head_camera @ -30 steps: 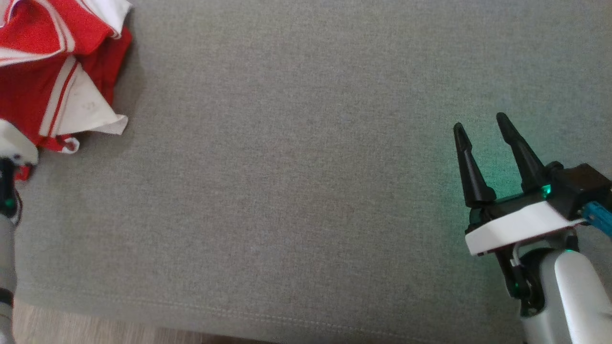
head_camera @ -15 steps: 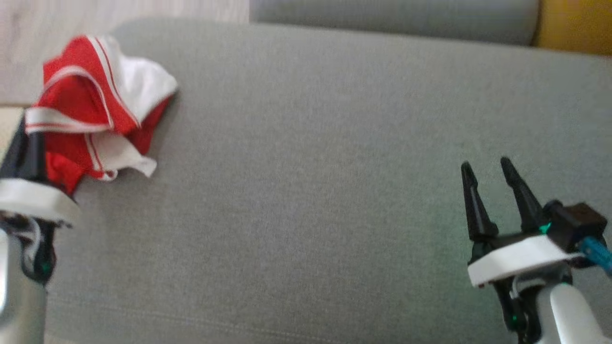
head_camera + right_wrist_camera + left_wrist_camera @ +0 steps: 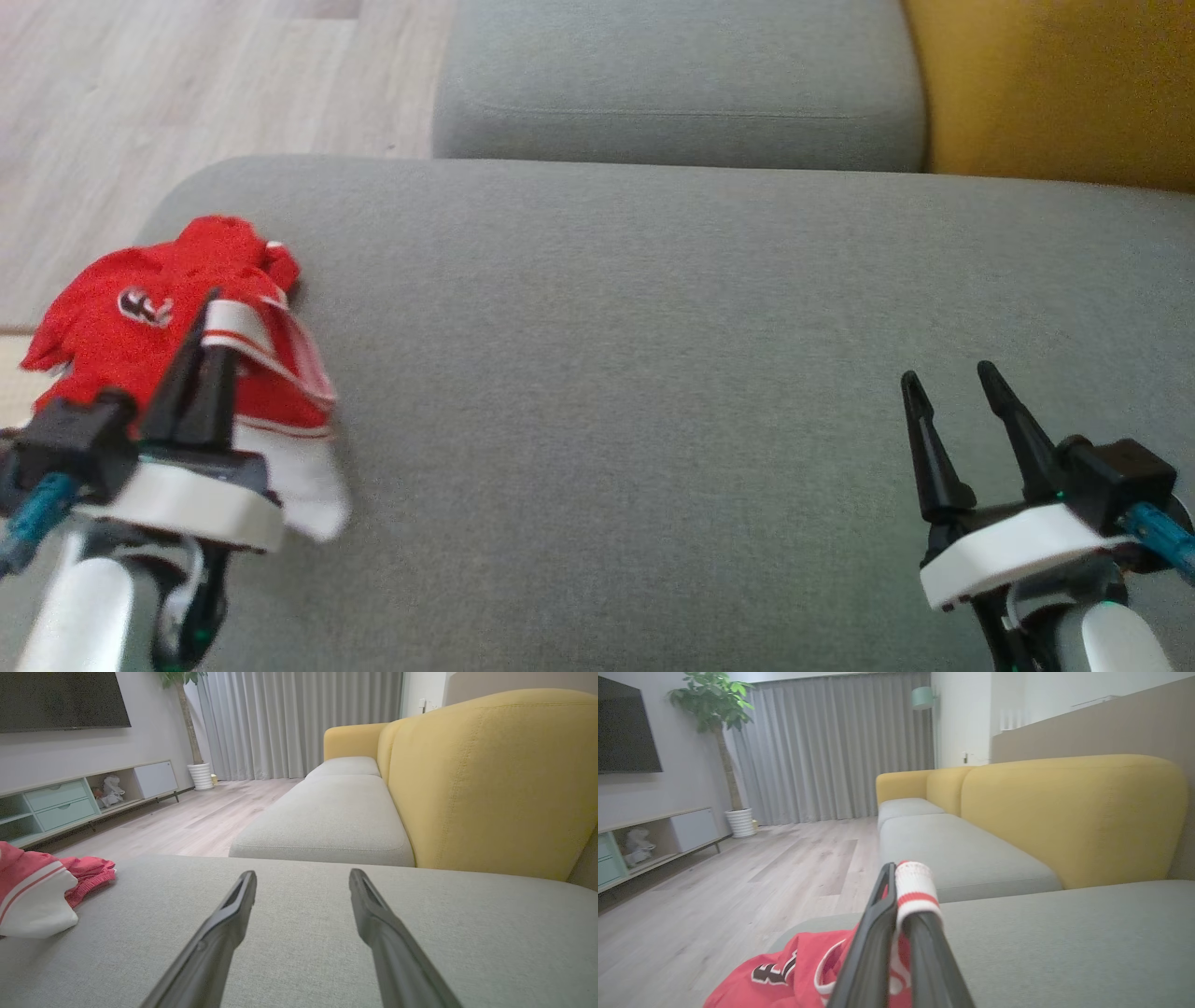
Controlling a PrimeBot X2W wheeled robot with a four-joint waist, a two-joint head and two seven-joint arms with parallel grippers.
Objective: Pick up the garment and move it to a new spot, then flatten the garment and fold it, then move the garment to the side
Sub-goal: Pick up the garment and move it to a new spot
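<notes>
Soft, even indoor light, faint shadows; the red jersey (image 3: 103, 329) is motion-blurred; wrist views look brighter, edges stretched.

A grey sofa seat (image 3: 653, 373) with a yellow backrest (image 3: 1055, 84) stands on pale wood floor (image 3: 187, 84).

The left gripper (image 3: 210, 301) is hiding part of the red jersey (image 3: 98, 341); its white hem (image 3: 303, 481) is blurring, and the right wrist view's edge is cropping it.

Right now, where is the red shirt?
The red shirt lies bunched at the left end of the grey sofa cushion in the head view, its white striped edge pinched in the left gripper.
</notes>
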